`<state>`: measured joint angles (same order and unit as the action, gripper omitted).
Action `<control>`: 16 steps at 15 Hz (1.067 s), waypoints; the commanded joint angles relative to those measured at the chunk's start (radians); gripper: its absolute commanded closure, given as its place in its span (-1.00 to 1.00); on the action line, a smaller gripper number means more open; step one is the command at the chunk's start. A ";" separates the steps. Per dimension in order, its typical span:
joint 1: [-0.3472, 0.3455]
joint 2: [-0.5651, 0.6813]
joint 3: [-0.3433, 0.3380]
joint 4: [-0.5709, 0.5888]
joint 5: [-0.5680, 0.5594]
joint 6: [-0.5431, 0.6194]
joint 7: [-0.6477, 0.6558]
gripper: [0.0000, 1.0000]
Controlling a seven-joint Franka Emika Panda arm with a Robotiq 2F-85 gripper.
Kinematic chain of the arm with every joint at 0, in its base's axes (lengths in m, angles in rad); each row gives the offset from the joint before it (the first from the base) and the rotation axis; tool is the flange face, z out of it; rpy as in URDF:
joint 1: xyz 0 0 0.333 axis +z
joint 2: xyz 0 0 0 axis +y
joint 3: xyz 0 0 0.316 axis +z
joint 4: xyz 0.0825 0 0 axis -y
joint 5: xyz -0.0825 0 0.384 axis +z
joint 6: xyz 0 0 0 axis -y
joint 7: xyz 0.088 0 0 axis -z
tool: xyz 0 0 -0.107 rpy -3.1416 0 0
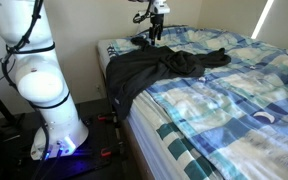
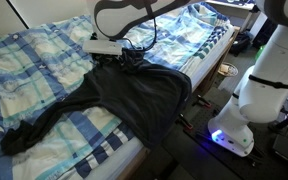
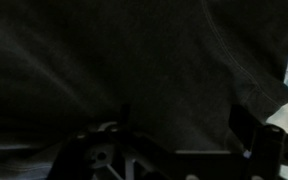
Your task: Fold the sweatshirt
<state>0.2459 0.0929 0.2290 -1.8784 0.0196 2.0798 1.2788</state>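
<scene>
The black sweatshirt (image 1: 149, 68) lies rumpled across the head end of the bed, part of it hanging over the bed's side; it also shows in an exterior view (image 2: 134, 95), with one sleeve stretched along the bedspread (image 2: 29, 132). My gripper (image 1: 155, 36) points down at the sweatshirt's far edge, low over the cloth (image 2: 124, 56). In the wrist view dark fabric (image 3: 134, 60) fills nearly the whole picture. The two fingers (image 3: 184, 125) stand wide apart over it, open, with the cloth right below them.
The blue-and-white patchwork bedspread (image 1: 234, 90) covers the bed (image 2: 44, 50). A wall corner stands behind the bed head. The robot's white base (image 1: 50, 142) stands on the floor beside the bed (image 2: 249, 100), with cables and dark gear around it.
</scene>
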 commanded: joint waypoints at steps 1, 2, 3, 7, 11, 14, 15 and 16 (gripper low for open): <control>0.005 0.001 -0.006 0.004 0.000 -0.004 0.000 -1.00; 0.005 0.001 -0.007 0.005 0.000 -0.004 0.000 -1.00; 0.009 0.002 -0.005 0.012 -0.012 -0.020 0.011 -1.00; 0.044 0.040 0.013 0.090 -0.076 -0.065 -0.011 -1.00; 0.092 0.133 0.034 0.215 -0.143 -0.099 -0.082 -1.00; 0.138 0.238 0.043 0.329 -0.158 -0.136 -0.182 -1.00; 0.152 0.276 0.044 0.367 -0.151 -0.145 -0.222 -1.00; 0.167 0.317 0.042 0.408 -0.147 -0.159 -0.260 -1.00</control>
<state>0.3801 0.2804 0.2668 -1.6261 -0.1181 1.9924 1.1143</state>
